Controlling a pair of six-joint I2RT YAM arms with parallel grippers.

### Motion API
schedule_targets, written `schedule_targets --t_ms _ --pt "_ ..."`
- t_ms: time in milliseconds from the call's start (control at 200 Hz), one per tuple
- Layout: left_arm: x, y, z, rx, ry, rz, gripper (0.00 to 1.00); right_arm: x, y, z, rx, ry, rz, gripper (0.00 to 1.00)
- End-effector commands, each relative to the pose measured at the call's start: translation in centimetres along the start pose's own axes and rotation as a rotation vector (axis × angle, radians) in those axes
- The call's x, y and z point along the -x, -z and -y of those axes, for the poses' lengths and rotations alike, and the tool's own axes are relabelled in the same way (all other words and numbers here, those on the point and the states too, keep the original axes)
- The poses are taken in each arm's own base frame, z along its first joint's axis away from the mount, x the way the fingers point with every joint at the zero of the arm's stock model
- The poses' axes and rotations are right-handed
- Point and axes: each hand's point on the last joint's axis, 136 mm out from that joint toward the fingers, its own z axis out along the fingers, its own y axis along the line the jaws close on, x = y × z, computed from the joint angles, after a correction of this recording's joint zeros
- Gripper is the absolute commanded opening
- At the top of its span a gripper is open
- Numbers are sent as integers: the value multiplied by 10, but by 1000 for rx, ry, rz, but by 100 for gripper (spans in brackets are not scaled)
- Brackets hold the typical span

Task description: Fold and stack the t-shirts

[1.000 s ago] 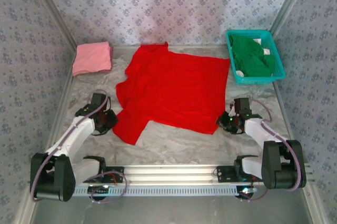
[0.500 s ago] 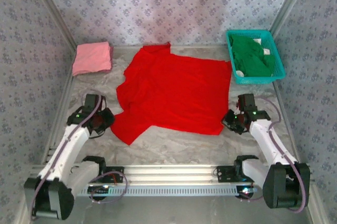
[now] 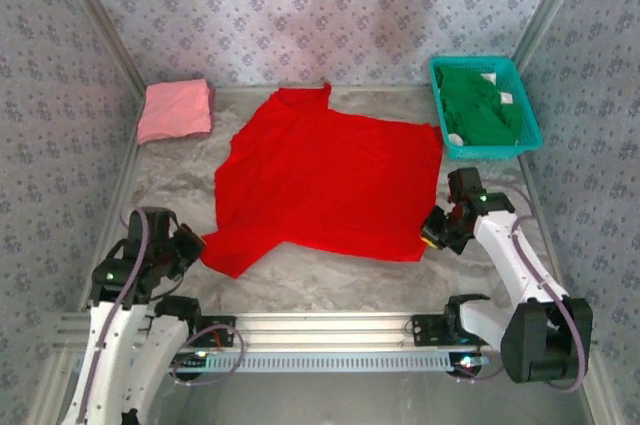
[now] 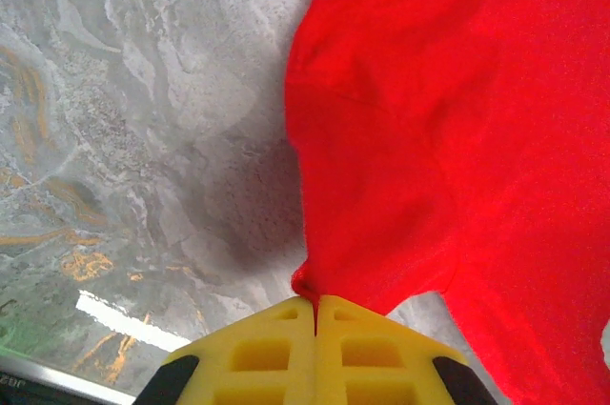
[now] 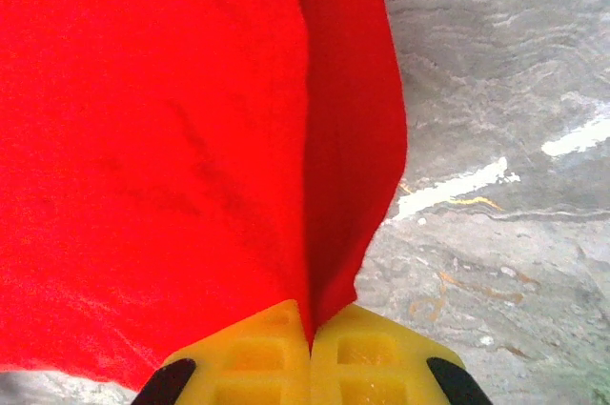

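1. Across the middle of the grey marbled tabletop [image 3: 340,270] lies the red t-shirt [image 3: 330,180], spread mostly flat. Its neck points to the left and one short sleeve reaches out to the near left.
2. At the near left, the left gripper [image 3: 196,245] is clamped on the tip of that sleeve. From the left wrist camera, its yellow fingers [image 4: 257,353] press tightly together with a corner of red cloth pinched between them. The sleeve rises a little off the tabletop, and a soft shadow falls on the marble beside it.
3. At the near right, the right gripper [image 3: 431,233] is clamped on the shirt's bottom corner. From the right wrist camera, its yellow fingers [image 5: 372,348] meet around a fold of red cloth that fans out away from them.
4. In the far left corner sits the pink t-shirt [image 3: 175,110], folded into a neat square, well apart from the red one.
5. In the far right corner stands a teal mesh basket [image 3: 532,141], and the green t-shirt [image 3: 480,110] lies crumpled inside it.
6. Pale floral-patterned walls [image 3: 300,5] enclose the tabletop on three sides.
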Motion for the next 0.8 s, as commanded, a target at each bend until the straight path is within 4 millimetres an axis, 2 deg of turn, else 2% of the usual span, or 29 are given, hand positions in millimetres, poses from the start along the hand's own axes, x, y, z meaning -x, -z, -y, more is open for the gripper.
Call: schedule_targets --t_ms 0,145,280,365,470,655,794 --pt "17 12 23 -12 -35 15 0 -8 14 4 -53 43 -49 0" --pt "50 10 66 -47 -101 45 0 15 18 -1 -35 57 -21 0" --pt "75 -13 114 -109 -168 34 0 34 10 -6 -79 133 -55 0" --pt "88 -30 134 -81 -249 26 0 50 2 -11 -91 159 -46 0" --pt "100 -52 151 -40 -321 27 0 63 -3 -14 -111 167 -26 0" --pt "109 -90 172 -18 -401 -7 0 70 -15 -12 -140 172 -50 2" --pt "117 -108 194 20 -489 -10 0 72 -25 -14 -103 131 -69 3"
